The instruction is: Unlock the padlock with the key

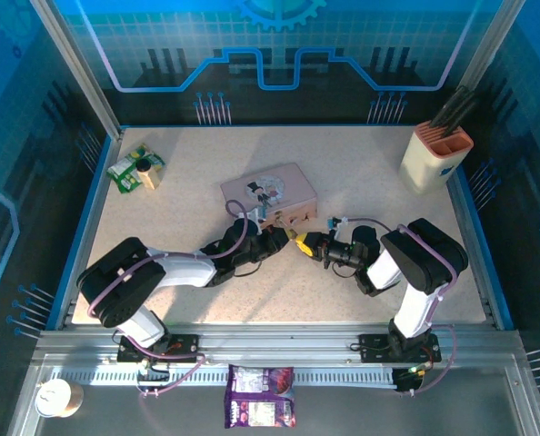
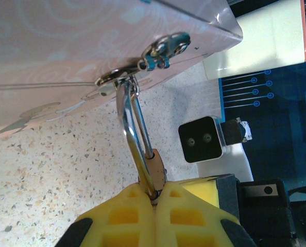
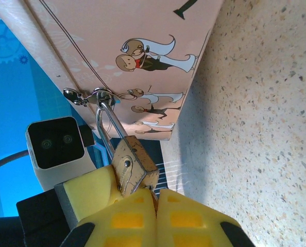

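End effector (image 2: pixel 154 198) clamping padlock (image 2: pixel 156 163), shackle (image 2: pixel 131 121) through hasp (image 2: pixel 116 78)

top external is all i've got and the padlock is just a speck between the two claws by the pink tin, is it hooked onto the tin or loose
Observer: Hooked. In the left wrist view the shackle runs through a metal loop on the pink tin.
Operator: which claw has it
Observer: The left claw. Its yellow fingertips are shut on the padlock where the shackle enters the body.
Operator: and the right one, key in?
Observer: The right claw is shut right at the padlock's lower corner. I can't make out the key there.
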